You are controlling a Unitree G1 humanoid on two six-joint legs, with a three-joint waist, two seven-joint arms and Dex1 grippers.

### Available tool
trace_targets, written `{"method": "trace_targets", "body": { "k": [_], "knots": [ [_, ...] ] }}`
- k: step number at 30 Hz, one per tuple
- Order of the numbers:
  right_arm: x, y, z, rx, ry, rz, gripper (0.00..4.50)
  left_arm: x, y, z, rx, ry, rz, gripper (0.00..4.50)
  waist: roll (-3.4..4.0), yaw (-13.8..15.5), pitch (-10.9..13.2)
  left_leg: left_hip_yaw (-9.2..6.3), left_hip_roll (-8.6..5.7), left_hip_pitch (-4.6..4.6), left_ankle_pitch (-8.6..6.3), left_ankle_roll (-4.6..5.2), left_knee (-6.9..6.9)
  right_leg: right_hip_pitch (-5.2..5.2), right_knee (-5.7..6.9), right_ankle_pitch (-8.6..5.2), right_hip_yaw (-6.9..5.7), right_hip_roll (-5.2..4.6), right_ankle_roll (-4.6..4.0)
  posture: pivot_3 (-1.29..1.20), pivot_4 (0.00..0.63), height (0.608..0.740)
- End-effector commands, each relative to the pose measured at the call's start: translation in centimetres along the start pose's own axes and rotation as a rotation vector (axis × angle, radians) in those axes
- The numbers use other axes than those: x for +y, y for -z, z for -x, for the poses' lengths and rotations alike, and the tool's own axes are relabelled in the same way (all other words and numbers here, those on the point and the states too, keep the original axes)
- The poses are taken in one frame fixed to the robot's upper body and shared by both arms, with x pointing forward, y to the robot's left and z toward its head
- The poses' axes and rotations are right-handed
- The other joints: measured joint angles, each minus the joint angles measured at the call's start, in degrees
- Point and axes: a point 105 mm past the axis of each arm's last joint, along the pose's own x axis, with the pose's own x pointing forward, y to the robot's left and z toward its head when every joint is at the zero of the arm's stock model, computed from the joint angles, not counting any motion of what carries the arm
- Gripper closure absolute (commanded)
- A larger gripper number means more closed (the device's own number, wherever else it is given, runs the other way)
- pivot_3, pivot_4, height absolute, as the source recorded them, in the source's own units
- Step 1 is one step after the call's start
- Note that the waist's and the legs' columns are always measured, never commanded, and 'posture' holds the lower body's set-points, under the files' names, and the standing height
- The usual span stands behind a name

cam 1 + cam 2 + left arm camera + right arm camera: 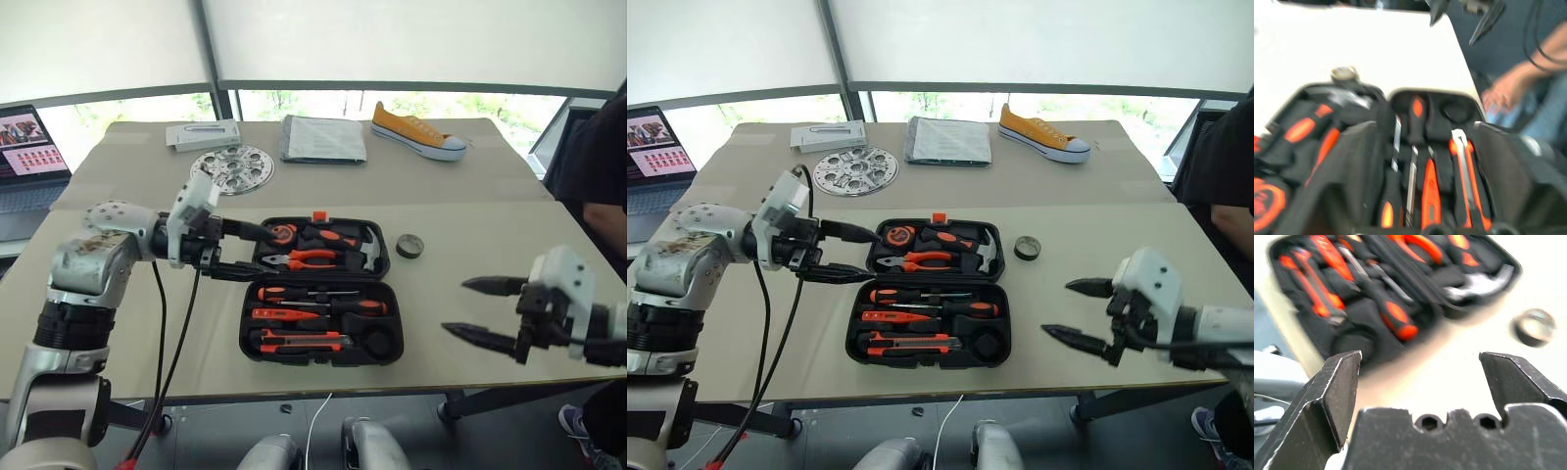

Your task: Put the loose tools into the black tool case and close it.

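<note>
Tape roll (409, 246) beside open case (377, 355), between both gaping pincers, untouched

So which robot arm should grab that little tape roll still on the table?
Probably the right. The tape roll lies on the table beside the case's right end, nearer the open right tool. The left tool, also open, hovers over the case's far left edge.
</note>
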Motion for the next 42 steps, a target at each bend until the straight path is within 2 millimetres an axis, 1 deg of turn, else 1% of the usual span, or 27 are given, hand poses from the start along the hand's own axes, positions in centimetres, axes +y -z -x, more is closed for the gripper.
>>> {"method": "trace_targets", "body": {
  "k": [1, 3, 5, 7, 10, 13, 17, 19, 24, 26, 30, 31, 33, 35, 36, 38, 39, 41, 42],
  "knots": [
    [-2.7, -0.2, -1.6, 0.002, 0.005, 0.07, 0.0, -0.9, -1.0, -0.6, -0.029, 0.03, -0.027, 0.08, -0.01, -0.12, 0.01, 0.0, 0.01, 0.0, 0.0, 0.0, -0.01, -0.02, 0.01, 0.0, 0.0, 0.01, -0.01, 0.0, 0.15, 0.74],
    [-4.5, -0.5, -3.5, 0.009, 0.003, 0.095, 0.0, -1.1, -0.9, -0.9, -0.02, 0.043, -0.034, 0.08, -0.02, -0.63, 0.06, 0.08, 0.05, 0.01, 0.01, -0.02, -0.03, -0.03, 0.04, 0.0, 0.04, 0.01, -0.03, 0.0, 0.15, 0.74],
    [-5.7, -0.7, -5.3, 0.025, -0.005, 0.121, 0.0, -1.0, -0.8, -1.1, -0.008, 0.04, -0.058, 0.08, -0.03, -0.92, 0.1, 0.13, 0.05, 0.0, 0.01, -0.03, 0.0, -0.03, 0.06, 0.01, 0.06, 0.01, -0.04, 0.0, 0.15, 0.74],
    [-7.0, -0.8, -7.6, 0.058, -0.006, 0.171, 0.0, -0.9, -0.6, -1.2, 0.005, 0.027, -0.079, 0.08, -0.03, -1.0, 0.1, 0.12, 0.06, -0.02, 0.02, -0.02, 0.0, -0.07, 0.06, 0.02, 0.05, 0.0, -0.06, 0.0, 0.15, 0.74],
    [-8.3, -0.4, -10.2, 0.117, -0.012, 0.23, 0.0, -0.9, -0.5, -1.3, 0.012, 0.013, -0.088, 0.08, -0.03, -1.09, 0.1, 0.12, 0.06, -0.08, 0.02, -0.02, -0.01, -0.16, 0.07, 0.03, 0.03, 0.0, -0.09, 0.0, 0.15, 0.74],
    [-9.1, 0.4, -12.3, 0.178, -0.016, 0.261, 0.0, -1.1, -0.2, -1.2, 0.025, 0.0, -0.103, 0.08, -0.03, -0.96, 0.1, 0.1, 0.03, -0.2, 0.02, -0.02, -0.02, -0.3, 0.08, 0.03, 0.0, -0.04, -0.1, 0.0, 0.15, 0.74],
    [-9.8, 1.3, -13.4, 0.223, -0.006, 0.298, 0.0, -1.3, -0.1, -1.0, 0.032, -0.018, -0.104, 0.08, -0.02, -1.02, 0.1, 0.09, -0.02, -0.63, 0.02, -0.02, 0.19, -0.72, 0.16, 0.04, -0.06, -0.07, -0.11, 0.0, 0.15, 0.74],
    [-9.8, 1.5, -13.8, 0.222, -0.011, 0.302, 0.56, -1.3, -0.1, -0.8, 0.035, -0.032, -0.104, 0.0, -0.01, -1.25, 0.1, 0.06, -0.04, -0.92, 0.02, -0.02, 0.36, -0.95, 0.2, 0.07, -0.13, -0.08, -0.15, 0.0, 0.15, 0.74],
    [-9.4, 1.3, -14.6, 0.202, -0.028, 0.31, 2.07, -1.3, 0.0, -0.6, 0.047, -0.042, -0.106, 0.0, 0.0, -1.57, 0.1, 0.06, -0.03, -0.86, 0.07, -0.11, 0.42, -0.9, 0.23, 0.14, -0.11, -0.06, -0.25, 0.0, 0.15, 0.74],
    [-9.4, 1.4, -14.8, 0.197, -0.025, 0.312, 2.9, -1.3, 0.1, -0.7, 0.049, -0.042, -0.106, 0.0, 0.0, -1.56, 0.1, 0.06, -0.01, -0.85, 0.09, -0.15, 0.42, -0.9, 0.27, 0.16, -0.11, -0.04, -0.29, 0.0, 0.15, 0.74],
    [-9.6, 1.5, -14.6, 0.185, -0.012, 0.32, 4.23, -1.2, 0.2, -1.0, 0.055, -0.032, -0.111, 0.0, 0.01, -1.56, 0.1, 0.06, 0.0, -0.85, 0.1, -0.16, 0.43, -0.9, 0.29, 0.17, -0.08, -0.04, -0.31, 0.0, 0.15, 0.74],
    [-9.6, 1.5, -14.5, 0.183, -0.011, 0.322, 4.47, -1.2, 0.2, -1.1, 0.055, -0.029, -0.112, 0.0, 0.01, -1.56, 0.1, 0.05, -0.01, -0.85, 0.1, -0.16, 0.43, -0.9, 0.3, 0.17, -0.08, -0.04, -0.31, 0.0, 0.15, 0.74],
    [-9.7, 1.2, -13.8, 0.172, -0.019, 0.333, 4.47, -1.3, 0.3, -1.2, 0.058, -0.019, -0.113, 0.0, 0.01, -1.51, 0.1, 0.04, 0.0, -0.85, 0.1, -0.16, 0.43, -0.9, 0.29, 0.17, -0.1, -0.03, -0.31, 0.0, 0.15, 0.74],
    [-9.7, 0.4, -12.7, 0.141, -0.044, 0.339, 4.47, -1.4, 0.5, -1.4, 0.066, -0.001, -0.111, 0.0, 0.01, -1.38, 0.1, 0.03, -0.01, -0.88, 0.1, -0.15, 0.42, -0.91, 0.28, 0.17, -0.11, -0.04, -0.31, 0.0, 0.15, 0.74],
    [-9.3, -0.4, -12.1, 0.104, -0.081, 0.332, 4.47, -1.6, 0.7, -1.4, 0.077, 0.015, -0.109, 0.0, 0.02, -1.35, 0.1, 0.01, -0.01, -0.89, 0.1, -0.15, 0.42, -0.91, 0.28, 0.17, -0.12, -0.04, -0.31, 0.0, 0.15, 0.74],
    [-7.3, -2.0, -10.7, 0.032, -0.207, 0.31, 4.47, -2.0, 1.3, -1.4, 0.101, 0.045, -0.109, 0.0, 0.03, -1.35, 0.11, -0.01, -0.01, -0.91, 0.1, -0.15, 0.4, -0.93, 0.26, 0.17, -0.13, -0.04, -0.3, 0.0, 0.15, 0.74],
    [-4.7, -3.5, -9.4, -0.025, -0.323, 0.295, 4.47, -2.3, 1.7, -1.5, 0.119, 0.067, -0.116, 0.0, 0.03, -1.37, 0.11, -0.04, 0.0, -0.92, 0.1, -0.15, 0.4, -0.94, 0.26, 0.17, -0.14, -0.04, -0.3, 0.0, 0.15, 0.74],
    [-0.2, -5.1, -7.6, -0.071, -0.504, 0.273, 4.47, -2.6, 2.3, -1.6, 0.14, 0.094, -0.126, 0.0, 0.18, -1.14, 0.1, -0.07, 0.04, -1.0, 0.09, -0.15, 0.39, -0.99, 0.26, 0.17, -0.15, -0.02, -0.3, 0.0, 0.15, 0.74],
    [1.7, -5.5, -7.0, -0.079, -0.559, 0.268, 4.47, -2.7, 2.4, -1.6, 0.145, 0.105, -0.128, 0.0, 0.2, -1.13, 0.11, -0.12, 0.08, -1.01, 0.09, -0.14, 0.42, -1.0, 0.29, 0.17, -0.2, 0.0, -0.31, 0.0, 0.15, 0.74]
  ]
}}
